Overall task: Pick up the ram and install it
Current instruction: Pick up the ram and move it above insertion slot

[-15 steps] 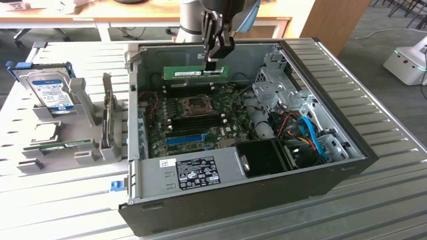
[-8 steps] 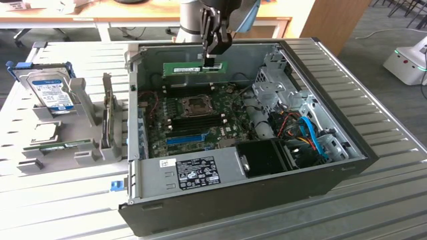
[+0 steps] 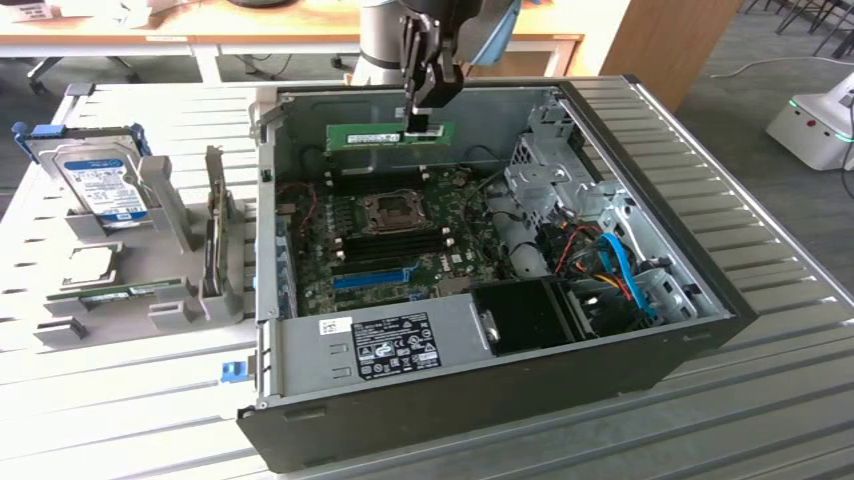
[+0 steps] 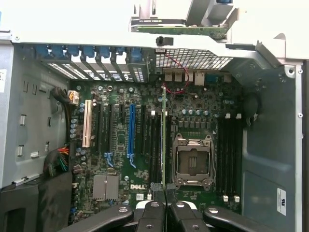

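Exterior view: gripper (image 3: 419,122) clamped on the upper edge of the ram (image 3: 367,137), held level above the open computer case (image 3: 467,420)

Wrist view: ram edge-on, lying along the memory slots (image 4: 154,145) beside the CPU socket (image 4: 194,162)

Judged light, stiff, fragile; best held by the bare edges, off the chips

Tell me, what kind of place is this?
Probably a robot lab or computer workshop: an open computer case sits on a slatted table, a hard drive sits beside it, and wooden desks line the back.
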You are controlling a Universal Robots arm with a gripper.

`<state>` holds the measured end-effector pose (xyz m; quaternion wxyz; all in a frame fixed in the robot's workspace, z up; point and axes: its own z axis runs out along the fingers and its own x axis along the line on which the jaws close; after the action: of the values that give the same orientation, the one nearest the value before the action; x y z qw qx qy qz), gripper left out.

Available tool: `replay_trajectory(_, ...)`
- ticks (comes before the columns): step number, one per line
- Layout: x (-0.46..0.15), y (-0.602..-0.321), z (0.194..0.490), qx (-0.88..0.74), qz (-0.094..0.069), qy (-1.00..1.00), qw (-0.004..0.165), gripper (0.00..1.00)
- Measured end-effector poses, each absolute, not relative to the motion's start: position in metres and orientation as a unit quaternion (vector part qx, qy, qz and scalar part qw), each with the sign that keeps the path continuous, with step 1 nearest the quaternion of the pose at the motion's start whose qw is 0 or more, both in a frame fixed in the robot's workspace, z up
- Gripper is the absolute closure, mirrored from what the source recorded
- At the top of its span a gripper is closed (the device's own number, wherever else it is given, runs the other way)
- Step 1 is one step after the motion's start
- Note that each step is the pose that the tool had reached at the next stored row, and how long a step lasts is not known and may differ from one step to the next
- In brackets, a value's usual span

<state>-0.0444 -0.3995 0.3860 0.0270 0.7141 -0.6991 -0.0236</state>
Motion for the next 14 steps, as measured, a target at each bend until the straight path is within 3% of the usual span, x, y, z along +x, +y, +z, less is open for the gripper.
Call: replay_trajectory(14,-0.044,-0.4,0.373,0.715,-0.019,-0.698,0.022,0.88)
